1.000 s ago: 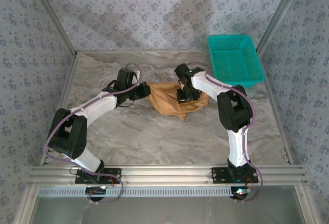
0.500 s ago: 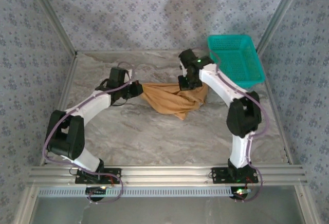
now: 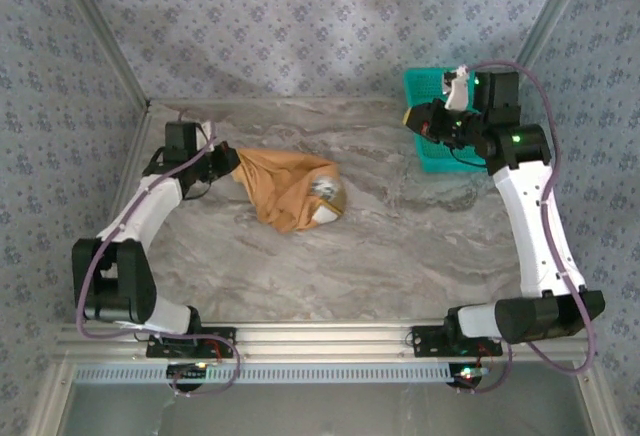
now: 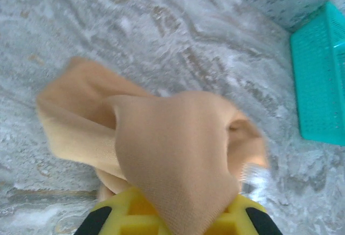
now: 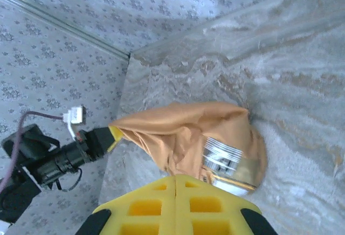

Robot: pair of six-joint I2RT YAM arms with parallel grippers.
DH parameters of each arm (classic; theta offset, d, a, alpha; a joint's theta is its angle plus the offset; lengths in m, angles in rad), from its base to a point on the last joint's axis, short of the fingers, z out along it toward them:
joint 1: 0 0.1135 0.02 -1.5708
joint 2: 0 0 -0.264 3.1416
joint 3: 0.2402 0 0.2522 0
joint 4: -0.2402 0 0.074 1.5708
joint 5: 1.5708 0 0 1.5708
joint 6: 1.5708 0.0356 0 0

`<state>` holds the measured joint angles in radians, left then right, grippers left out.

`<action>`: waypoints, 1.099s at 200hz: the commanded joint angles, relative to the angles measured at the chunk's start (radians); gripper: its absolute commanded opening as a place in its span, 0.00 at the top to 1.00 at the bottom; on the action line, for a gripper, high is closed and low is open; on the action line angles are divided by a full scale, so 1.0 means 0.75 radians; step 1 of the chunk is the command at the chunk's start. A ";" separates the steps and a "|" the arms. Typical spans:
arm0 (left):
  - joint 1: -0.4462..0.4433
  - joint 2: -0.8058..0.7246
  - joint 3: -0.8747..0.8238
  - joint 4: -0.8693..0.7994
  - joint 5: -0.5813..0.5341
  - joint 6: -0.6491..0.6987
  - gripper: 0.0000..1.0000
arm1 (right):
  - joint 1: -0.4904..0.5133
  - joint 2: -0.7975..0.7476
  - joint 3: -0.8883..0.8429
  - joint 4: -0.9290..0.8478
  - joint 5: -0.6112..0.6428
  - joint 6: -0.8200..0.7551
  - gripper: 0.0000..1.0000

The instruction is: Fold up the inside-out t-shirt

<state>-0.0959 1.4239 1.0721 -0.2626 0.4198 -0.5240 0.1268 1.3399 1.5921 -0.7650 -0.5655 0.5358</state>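
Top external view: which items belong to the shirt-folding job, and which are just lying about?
Job:
- inside-out t-shirt, bunched up
- left tool, shut on one end of it
- right tool, shut, holding nothing

Lying about:
- teal basket, at the far right

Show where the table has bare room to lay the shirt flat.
The marble-patterned table is bare across its near half and between the bunched tan cloth t-shirt and the teal plastic basket. Crowded far left, where the left gripper grips it.
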 commanded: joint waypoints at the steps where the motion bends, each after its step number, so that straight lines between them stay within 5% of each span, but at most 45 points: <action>1: -0.042 -0.112 0.108 0.005 0.028 -0.009 1.00 | 0.038 0.043 -0.155 0.046 0.041 0.025 1.00; 43: -0.130 -0.050 0.145 -0.003 0.043 -0.001 1.00 | 0.365 0.242 -0.220 0.089 0.372 -0.048 0.93; 87: -0.128 -0.052 0.100 0.003 -0.002 -0.005 1.00 | 0.705 0.457 -0.264 0.393 0.476 0.014 0.38; 113: -0.126 -0.049 0.083 0.002 -0.014 -0.006 1.00 | 0.894 0.552 -0.313 0.690 0.524 0.100 0.25; 161: -0.089 -0.050 0.039 -0.005 -0.032 -0.034 1.00 | 1.077 0.903 -0.024 0.702 0.664 0.067 0.20; 202: -0.038 -0.085 0.006 -0.019 -0.034 -0.054 1.00 | 1.100 1.243 0.344 0.505 0.918 0.169 0.20; 220: -0.009 -0.101 0.006 -0.044 -0.024 -0.049 1.00 | 1.085 1.379 0.529 0.352 0.948 0.243 0.41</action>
<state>-0.1276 1.3876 1.0805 -0.2707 0.3965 -0.5510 0.9596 2.2642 1.8336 -0.3367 0.0238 0.6285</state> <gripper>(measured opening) 0.041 0.731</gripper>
